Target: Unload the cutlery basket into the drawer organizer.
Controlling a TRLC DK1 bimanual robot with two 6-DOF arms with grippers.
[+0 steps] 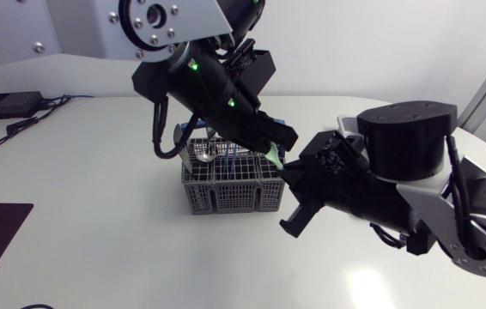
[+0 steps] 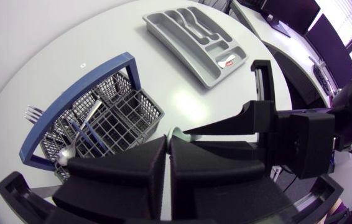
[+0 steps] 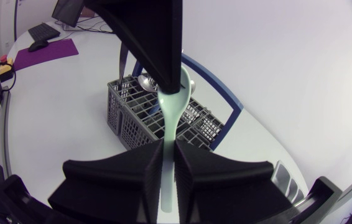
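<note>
Right now your left pincer and right pincer are both clamped on one pale green spoon, left at the bowl, right on the handle, in the air above the grey cutlery basket. That basket stands on the white tabletop, cutlery inside, apart from the drawer organizer.

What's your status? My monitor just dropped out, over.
Left gripper and right gripper both shut on pale green spoon, above cutlery basket. More cutlery in basket. Nothing on table between basket and drawer organizer.
</note>
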